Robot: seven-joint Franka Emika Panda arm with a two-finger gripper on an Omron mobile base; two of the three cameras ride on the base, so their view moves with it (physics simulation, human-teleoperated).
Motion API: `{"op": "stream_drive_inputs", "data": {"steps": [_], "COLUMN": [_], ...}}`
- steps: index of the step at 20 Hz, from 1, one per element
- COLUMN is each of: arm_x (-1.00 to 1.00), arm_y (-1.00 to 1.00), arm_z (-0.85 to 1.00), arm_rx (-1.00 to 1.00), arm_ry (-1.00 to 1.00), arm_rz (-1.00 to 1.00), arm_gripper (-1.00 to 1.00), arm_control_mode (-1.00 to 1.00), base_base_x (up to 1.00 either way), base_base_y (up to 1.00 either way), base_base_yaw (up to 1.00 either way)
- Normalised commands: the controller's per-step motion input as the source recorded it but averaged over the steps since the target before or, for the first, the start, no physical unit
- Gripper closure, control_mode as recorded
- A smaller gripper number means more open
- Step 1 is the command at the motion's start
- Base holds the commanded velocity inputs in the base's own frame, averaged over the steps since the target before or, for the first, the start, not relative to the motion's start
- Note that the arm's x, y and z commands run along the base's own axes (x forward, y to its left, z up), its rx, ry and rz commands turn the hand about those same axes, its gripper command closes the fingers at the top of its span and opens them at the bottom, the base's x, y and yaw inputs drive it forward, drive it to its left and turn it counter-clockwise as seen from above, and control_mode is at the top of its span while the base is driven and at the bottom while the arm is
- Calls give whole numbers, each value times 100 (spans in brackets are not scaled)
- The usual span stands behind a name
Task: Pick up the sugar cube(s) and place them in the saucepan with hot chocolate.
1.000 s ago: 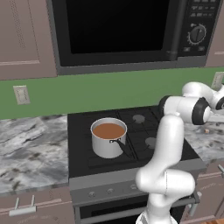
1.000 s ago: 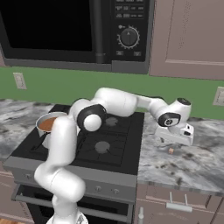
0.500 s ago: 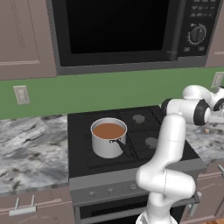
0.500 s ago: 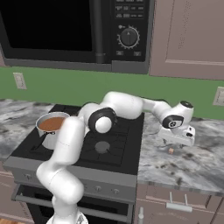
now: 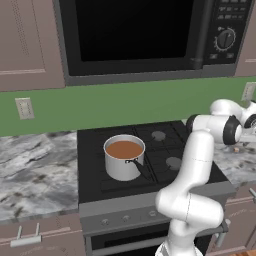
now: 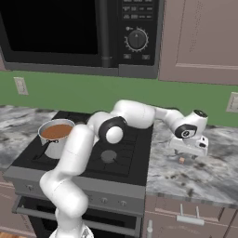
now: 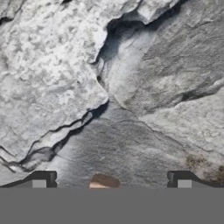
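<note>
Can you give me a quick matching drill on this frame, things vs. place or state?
1. saucepan
2. hot chocolate
3. sugar cube
4. gripper

a. open, hovering above the marble counter
b. on the stove, front left burner
c. on the counter, right of the stove
d. inside the saucepan

Pairs: 1-b, 2-d, 3-c, 4-a

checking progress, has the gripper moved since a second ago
Yes. In the right base view the gripper has swung right, farther from the stove edge and out over the counter, its jaws open.
</note>
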Motion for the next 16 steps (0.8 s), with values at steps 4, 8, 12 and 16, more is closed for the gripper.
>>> {"op": "stream_drive_inputs", "data": {"steps": [4, 8, 12, 16], "arm_x": [0, 0, 0, -3], "arm_y": [0, 0, 0, 0], "arm_z": [-22, -14, -8, -8], "arm_rx": [0, 0, 0, 0], "arm_ry": [2, 12, 13, 4], "arm_rz": [0, 0, 0, 0], "arm_gripper": [-100, -100, -100, -100], "arm_control_mode": [-100, -100, -100, -100], "base_base_x": [0, 0, 0, 0], "base_base_y": [0, 0, 0, 0], "base_base_yaw": [0, 0, 0, 0]}}
